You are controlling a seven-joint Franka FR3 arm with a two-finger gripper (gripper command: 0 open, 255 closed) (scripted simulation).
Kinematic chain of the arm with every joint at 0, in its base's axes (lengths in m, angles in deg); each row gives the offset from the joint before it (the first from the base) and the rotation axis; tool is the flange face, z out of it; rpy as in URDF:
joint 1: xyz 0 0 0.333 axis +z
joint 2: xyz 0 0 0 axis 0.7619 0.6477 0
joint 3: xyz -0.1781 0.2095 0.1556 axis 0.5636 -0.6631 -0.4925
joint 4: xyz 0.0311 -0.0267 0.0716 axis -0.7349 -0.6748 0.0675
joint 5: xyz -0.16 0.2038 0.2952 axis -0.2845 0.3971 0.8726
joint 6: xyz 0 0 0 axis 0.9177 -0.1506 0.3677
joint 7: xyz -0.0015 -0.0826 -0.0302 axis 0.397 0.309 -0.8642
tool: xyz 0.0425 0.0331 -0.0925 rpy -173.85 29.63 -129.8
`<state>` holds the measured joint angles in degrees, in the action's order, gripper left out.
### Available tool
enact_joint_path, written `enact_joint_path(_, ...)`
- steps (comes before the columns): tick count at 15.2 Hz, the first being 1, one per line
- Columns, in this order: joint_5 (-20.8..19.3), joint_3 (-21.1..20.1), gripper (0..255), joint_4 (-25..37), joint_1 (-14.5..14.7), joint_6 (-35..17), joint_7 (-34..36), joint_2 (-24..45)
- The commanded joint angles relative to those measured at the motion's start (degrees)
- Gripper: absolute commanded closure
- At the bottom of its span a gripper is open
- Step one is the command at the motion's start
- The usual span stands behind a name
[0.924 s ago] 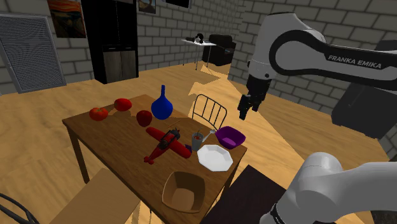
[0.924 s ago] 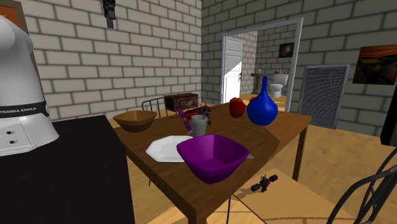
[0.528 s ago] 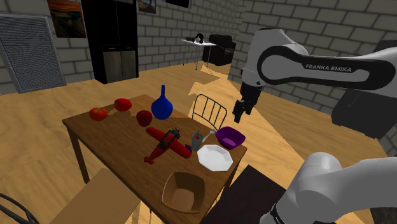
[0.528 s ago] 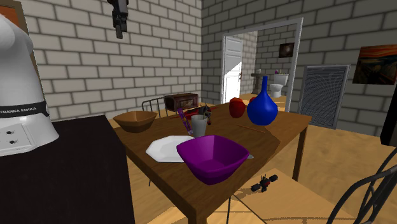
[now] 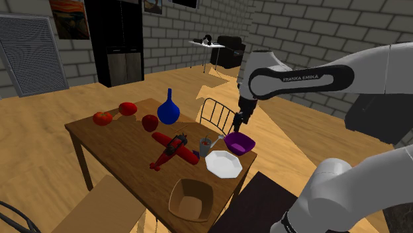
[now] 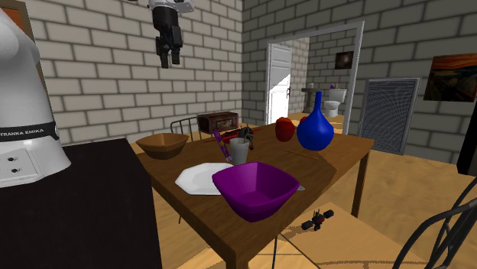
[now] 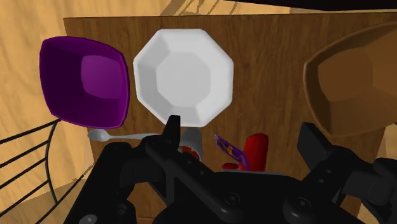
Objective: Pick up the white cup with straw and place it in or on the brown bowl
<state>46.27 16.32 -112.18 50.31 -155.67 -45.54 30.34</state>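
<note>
Shoulder view: the open jaws hang above the purple bowl [image 5: 239,141]; the grey cup with straw [image 5: 205,144] stands beside it on the table [image 5: 106,142].

Second exterior view: the jaws are high, well apart from the cup.

Wrist view: the white plate [image 7: 184,76] and the red toy plane [image 7: 257,149] crowd the cup, so a descent could clip the straw or topple the cup short of the brown bowl [image 7: 347,89].

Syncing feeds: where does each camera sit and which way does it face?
Shoulder view: behind the stand, looking down over the table; arm and hand show.
Second exterior view: low beside the robot's base, facing across the purple bowl; hand overhead.
Wrist view: on the hand, looking down at the white plate; fingers show.
All share the brown bowl.
</note>
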Motion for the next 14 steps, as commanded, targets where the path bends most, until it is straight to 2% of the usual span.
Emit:
enact_joint_path(1,0.0,2.1,0,0.9,0.2,-4.3,-2.9,4.9)
enact_joint_path(7,3.0,6.6,0,4.7,1.7,-14.4,-11.5,18.6)
enact_joint_path(14,11.8,8.5,0,12.8,2.0,-22.6,-24.0,36.0)
